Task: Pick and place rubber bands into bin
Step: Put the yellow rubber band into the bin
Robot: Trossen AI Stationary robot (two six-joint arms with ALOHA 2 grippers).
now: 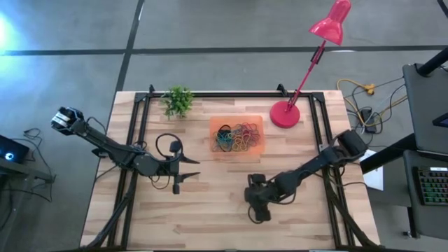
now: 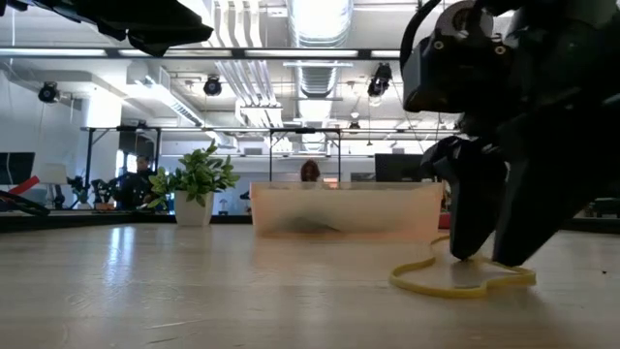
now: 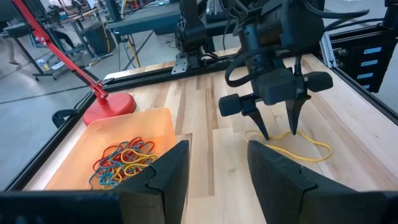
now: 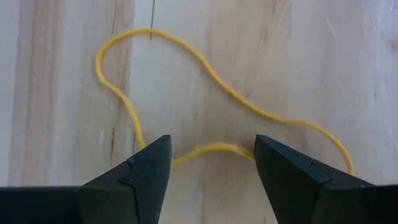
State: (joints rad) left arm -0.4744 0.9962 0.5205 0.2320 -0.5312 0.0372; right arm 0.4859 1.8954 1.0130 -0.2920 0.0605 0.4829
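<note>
Yellow rubber band (image 4: 211, 102) is seen lying flat on the wooden table (image 1: 210, 210), stretched into an irregular elongated loop. It is located well apart from the bin (image 1: 237, 135), on the near side of the table relative to that bin.

The right gripper (image 3: 277, 127) is positioned directly over the yellow band, pointing down at the table. Its fingers (image 3: 258, 121) are spread apart, with the tips placed at or just above the table surface, one on each side of a section of the loop. In the right wrist view, a curved portion of the band is seen passing between the two finger tips. Whether the tips are touching the band cannot be told.

The bin, a translucent orange tray, is set near the far edge of the table, just beside the round base of the red lamp (image 1: 285, 114). A tangled pile of rubber bands (image 1: 235, 137) in red, blue, yellow and green is contained inside it.

The left gripper (image 1: 183, 171) is held above the table, to the left of the bin and nearer the front edge. Its fingers are spread apart and nothing is held between them.

A small potted plant (image 1: 178, 101) is placed at the far edge, to the left of the bin.
</note>
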